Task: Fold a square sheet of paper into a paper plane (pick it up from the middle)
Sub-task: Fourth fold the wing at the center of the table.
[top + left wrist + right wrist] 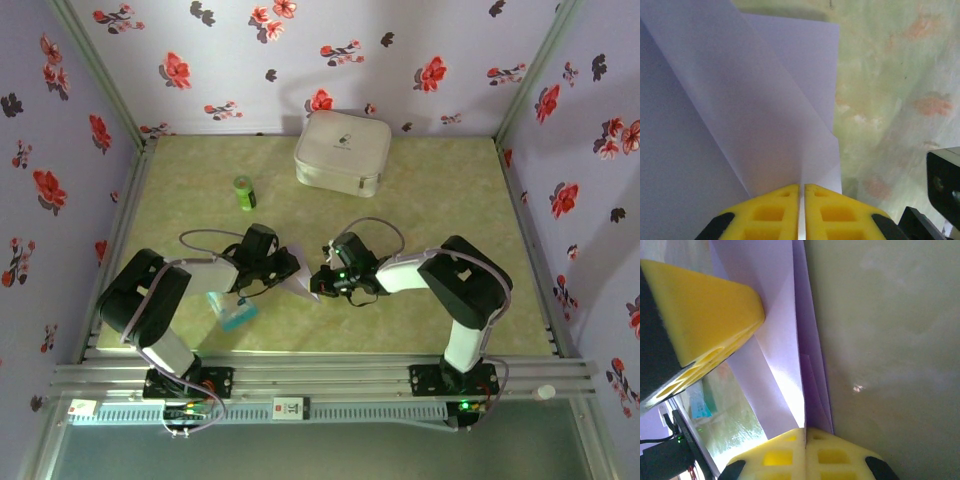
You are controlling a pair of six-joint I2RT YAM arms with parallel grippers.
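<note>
- I'm looking into a staged robot test booth, not a lived-in room: floral-papered walls (60,120) box in the green table (450,225) on three sides.
- An aluminium rail (330,372) at the near edge carries two bolted arms (465,285).

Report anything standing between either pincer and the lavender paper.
Nothing visible does. The left pincer and the right pincer are each shut directly on the lavender paper, which is partly folded, gripping it from opposite sides.
</note>
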